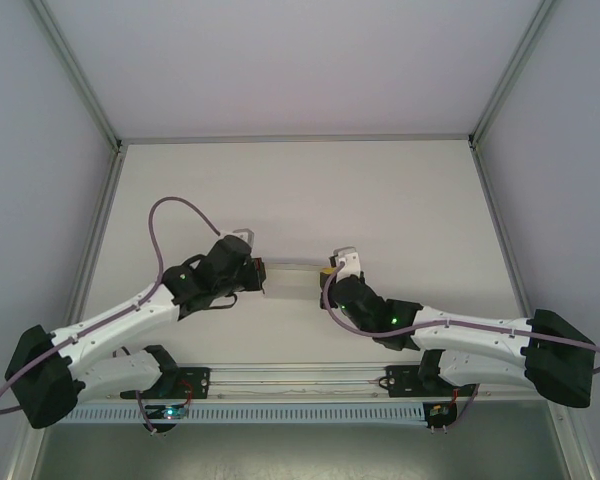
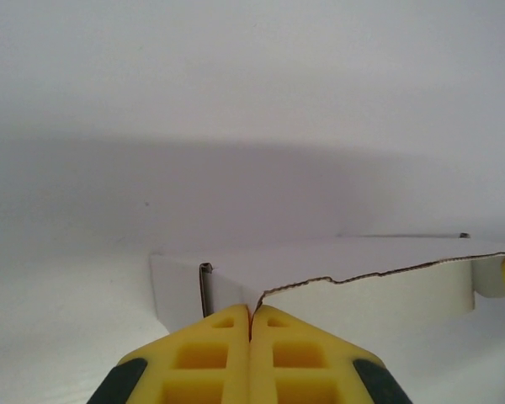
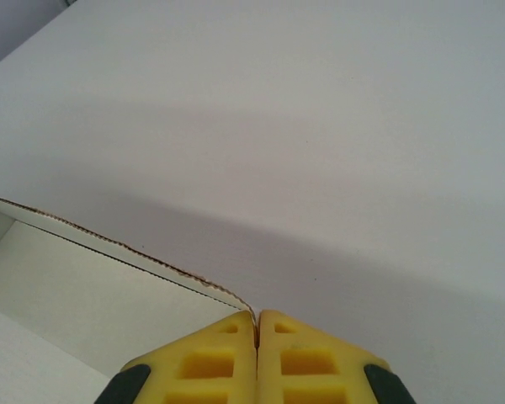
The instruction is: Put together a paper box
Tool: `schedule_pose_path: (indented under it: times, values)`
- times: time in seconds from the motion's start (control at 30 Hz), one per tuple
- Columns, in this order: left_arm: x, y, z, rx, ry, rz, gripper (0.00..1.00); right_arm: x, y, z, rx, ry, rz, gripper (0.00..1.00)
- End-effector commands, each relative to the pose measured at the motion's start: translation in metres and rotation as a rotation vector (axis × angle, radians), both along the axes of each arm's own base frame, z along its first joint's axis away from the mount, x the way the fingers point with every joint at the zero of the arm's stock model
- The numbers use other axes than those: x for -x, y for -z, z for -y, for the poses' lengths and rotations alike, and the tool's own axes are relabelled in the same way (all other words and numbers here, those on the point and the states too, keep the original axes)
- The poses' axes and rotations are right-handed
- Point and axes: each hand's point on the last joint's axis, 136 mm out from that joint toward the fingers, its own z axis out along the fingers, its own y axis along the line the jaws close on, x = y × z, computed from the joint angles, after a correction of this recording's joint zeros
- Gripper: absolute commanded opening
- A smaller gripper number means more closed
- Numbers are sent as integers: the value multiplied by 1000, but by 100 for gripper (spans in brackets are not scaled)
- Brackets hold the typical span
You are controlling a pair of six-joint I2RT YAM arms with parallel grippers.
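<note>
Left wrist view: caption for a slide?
Left tool shut on the wall edge of the white paper box.

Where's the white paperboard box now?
In the top view the white paperboard box is mid-table, pinched between the left gripper on its left end and the right gripper on its right end.

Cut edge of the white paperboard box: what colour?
Thin brown line on the white paperboard box; clearest in right wrist view.

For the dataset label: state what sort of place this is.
Probably a lab robot cell: a white table enclosed by plain panels on aluminium framing, with two robot arms mounted at its near edge holding a paper box.
</note>
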Motion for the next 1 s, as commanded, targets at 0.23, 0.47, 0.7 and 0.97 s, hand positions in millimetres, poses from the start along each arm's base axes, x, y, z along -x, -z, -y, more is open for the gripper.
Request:
schedule_pose_path:
  times: [0.23,0.47,0.7,0.97]
  values:
    - [38,62,-9,-136,161,-40,0,31,56,7,148,-153,-88,0]
    - [49,91,-11,-219,192,-82,0,36,68,5,211,-182,-75,0]
    - [59,98,-19,-228,187,-76,0,43,74,10,229,-219,-46,4]
    - [62,90,-18,-182,186,-36,0,44,42,3,87,-230,4,58]
